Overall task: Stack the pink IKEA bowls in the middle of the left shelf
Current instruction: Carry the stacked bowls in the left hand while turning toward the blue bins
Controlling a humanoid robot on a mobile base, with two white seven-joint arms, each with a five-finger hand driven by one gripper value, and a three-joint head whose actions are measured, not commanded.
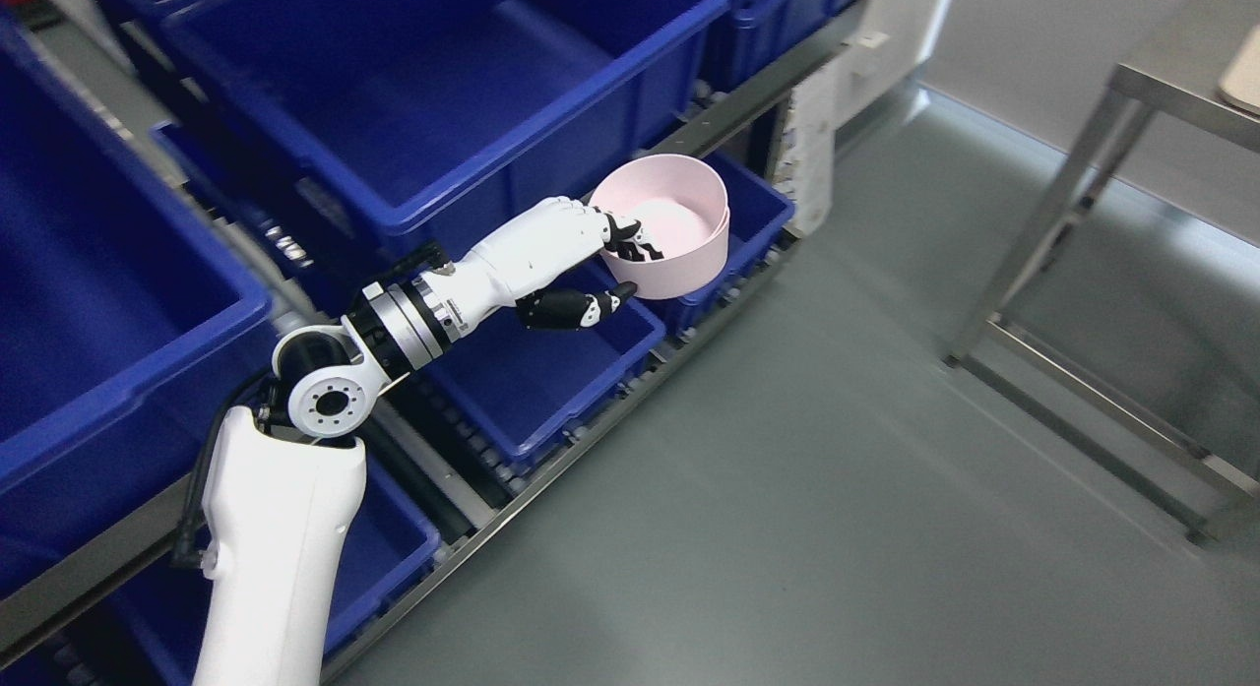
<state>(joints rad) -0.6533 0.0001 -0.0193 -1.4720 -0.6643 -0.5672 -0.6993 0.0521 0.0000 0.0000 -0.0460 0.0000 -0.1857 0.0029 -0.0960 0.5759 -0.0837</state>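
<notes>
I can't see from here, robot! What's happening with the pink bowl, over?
Left hand shut on pink bowl, fingers over its rim. Bowl held in the air, in front of blue bins. Right hand out of view. Nothing blocking.

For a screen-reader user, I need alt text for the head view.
The robot's left hand grips the rim of a pink bowl, held in the air beside a shelf rack of blue bins. A metal table stands on the grey floor at right.

Grey floor [787, 489] gleams beneath blue-bin shelving [630, 381]; a steel table [1162, 86] stands against a pale wall [1034, 27].
</notes>
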